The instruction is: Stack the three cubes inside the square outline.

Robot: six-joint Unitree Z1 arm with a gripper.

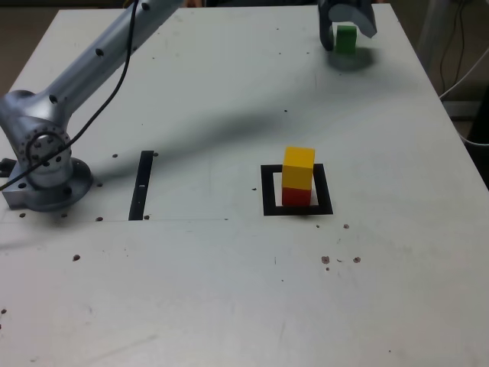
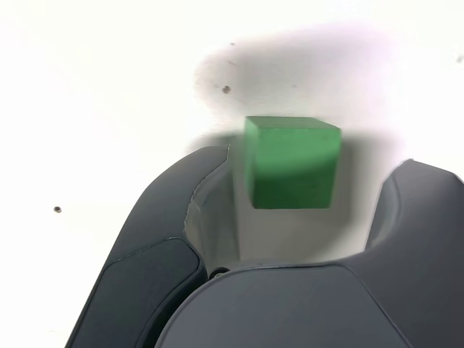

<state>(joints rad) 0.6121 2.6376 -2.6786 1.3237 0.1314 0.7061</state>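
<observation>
Exterior view. Bare white table (image 1: pixel 229 306) nearest the camera. Square outline (image 1: pixel 297 191), black, well apart from the gripper: red cube (image 1: pixel 296 196) inside it, yellow cube (image 1: pixel 299 167) stacked on top. Thin black strip (image 1: pixel 141 185) beside the arm base (image 1: pixel 42 172). Gripper (image 1: pixel 346 34) at the far edge, lowered around the green cube (image 1: pixel 346 38).

Wrist view. Green cube (image 2: pixel 292 161) on the table between the two dark jaws; one jaw close against its side, the other standing just clear. Jaws part-open, not clamped on the cube.
</observation>
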